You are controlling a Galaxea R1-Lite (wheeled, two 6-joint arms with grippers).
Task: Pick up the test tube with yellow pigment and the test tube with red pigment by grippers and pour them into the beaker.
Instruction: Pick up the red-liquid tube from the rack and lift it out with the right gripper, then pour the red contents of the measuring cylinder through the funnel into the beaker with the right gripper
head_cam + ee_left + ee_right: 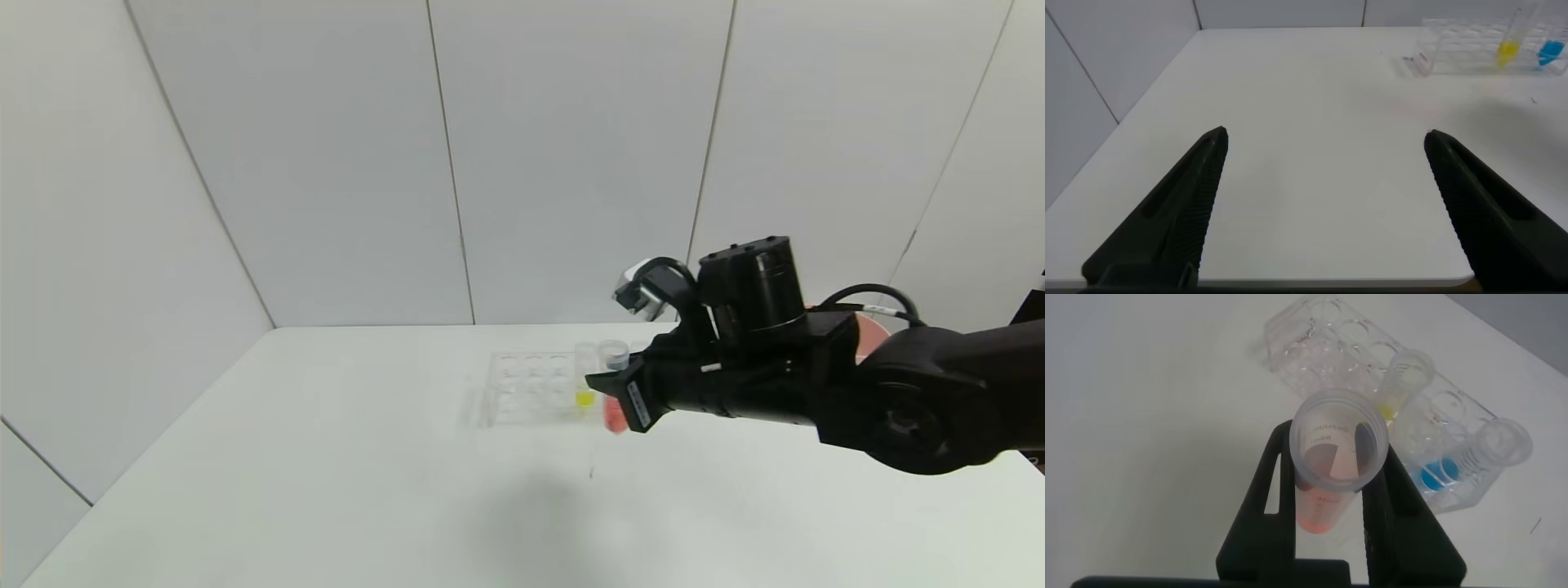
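Head view: a white table (326, 457) against pale wall panels. The right arm reaches in from the right, its right gripper (614, 402) clamped on the red tube (614, 415), whose red-orange tip shows just below the jaws. Just beside the gripper, on its left, the clear rack (531, 388) holds the yellow tube (584, 384) upright. Behind the gripper a clear rim shows, too hidden to name. Part of a pink bowl (872, 336) peeps out behind the arm. Left wrist view: the left gripper (1327, 143) hangs over bare table with its two black fingers (1180, 204) spread wide, holding nothing; the rack lies well away from it, with the yellow tube and a blue tube (1550, 51) standing in it. Right wrist view: the right gripper's black jaws are closed around the red tube (1335, 465), seen down its open mouth, red colouring at the bottom. Just beyond the jaws sits the rack (1331, 351), with the yellow tube (1404, 380) and the blue tube (1486, 453) upright with an empty hole between them.
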